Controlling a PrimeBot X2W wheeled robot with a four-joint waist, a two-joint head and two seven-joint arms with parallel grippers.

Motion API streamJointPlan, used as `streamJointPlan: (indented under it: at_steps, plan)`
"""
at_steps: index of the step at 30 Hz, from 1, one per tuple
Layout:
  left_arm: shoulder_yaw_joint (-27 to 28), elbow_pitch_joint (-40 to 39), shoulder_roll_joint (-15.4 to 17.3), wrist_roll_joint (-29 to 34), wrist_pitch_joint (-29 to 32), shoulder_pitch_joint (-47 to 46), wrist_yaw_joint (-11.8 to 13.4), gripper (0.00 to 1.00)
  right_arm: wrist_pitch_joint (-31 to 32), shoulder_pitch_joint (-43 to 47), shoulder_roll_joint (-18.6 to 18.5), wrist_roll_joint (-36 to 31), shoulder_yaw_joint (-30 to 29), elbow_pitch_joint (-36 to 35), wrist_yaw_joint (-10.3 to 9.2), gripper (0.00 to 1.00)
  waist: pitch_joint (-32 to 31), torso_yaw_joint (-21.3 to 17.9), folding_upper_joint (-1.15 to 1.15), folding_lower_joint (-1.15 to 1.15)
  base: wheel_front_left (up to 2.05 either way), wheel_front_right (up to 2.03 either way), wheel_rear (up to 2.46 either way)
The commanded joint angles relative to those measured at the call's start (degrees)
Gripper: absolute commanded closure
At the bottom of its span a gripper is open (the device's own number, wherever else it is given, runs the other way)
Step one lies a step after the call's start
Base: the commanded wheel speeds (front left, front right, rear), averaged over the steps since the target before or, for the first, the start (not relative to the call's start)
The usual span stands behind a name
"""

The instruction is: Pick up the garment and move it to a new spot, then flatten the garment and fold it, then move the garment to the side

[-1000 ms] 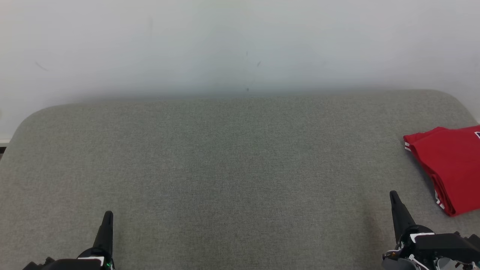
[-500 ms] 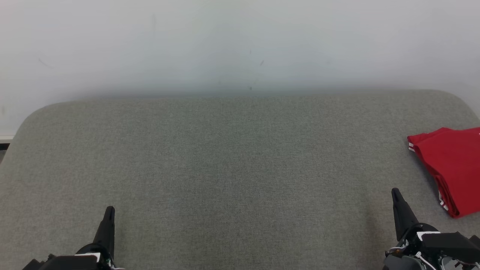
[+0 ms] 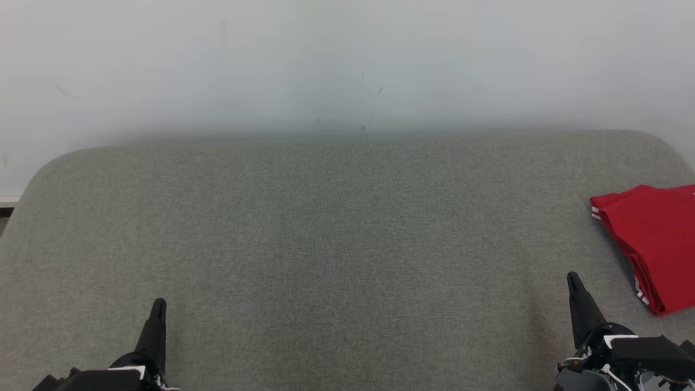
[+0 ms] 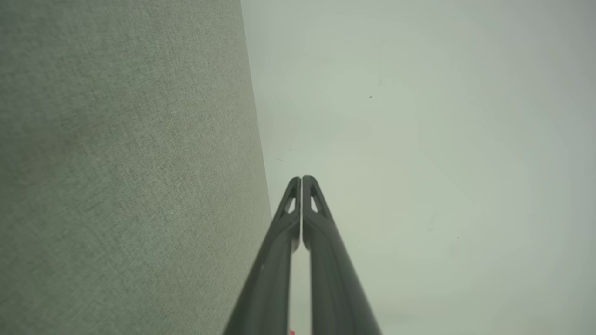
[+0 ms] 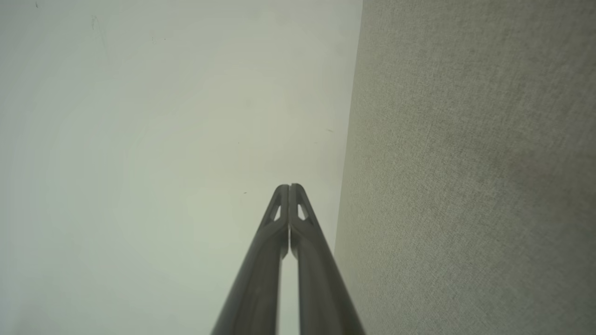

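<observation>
The garment (image 3: 654,239) is red with white stripes at its hems and lies folded at the far right of the grey fabric surface (image 3: 336,244), partly cut off by the head view's edge. My right gripper (image 3: 573,279) stands at the lower right, a little to the left of the garment and apart from it, its tips pressed together (image 5: 289,187) with nothing between them. At the lower left my left gripper (image 3: 159,303) points up the view, also shut and empty, tips together (image 4: 301,178).
A pale wall (image 3: 347,65) rises behind the grey surface, whose far corners are rounded. The surface's left edge (image 3: 16,206) shows a strip of floor trim beside it.
The whole head picture shifted slightly to the right in the first half second, which is camera motion. Both grippers stay shut and the garment lies where it was.
</observation>
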Motion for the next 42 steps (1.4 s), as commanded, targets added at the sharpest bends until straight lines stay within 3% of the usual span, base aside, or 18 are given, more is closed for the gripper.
streamJointPlan:
  at_steps: [1,42]
  plan:
    - [0.0,0.1,0.2,-0.3,0.0,-0.6,-0.2,1.00,0.2,-0.3,0.1,0.1,-0.1,-0.1,-0.11,1.00,0.0,0.0,0.00,0.00,0.00,0.00,0.00]
    - [0.0,0.0,0.2,-0.3,0.0,-0.6,-0.2,1.00,0.2,-0.3,0.1,0.1,-0.1,-0.1,-0.10,1.00,0.0,0.0,0.00,0.00,0.00,0.00,0.00]
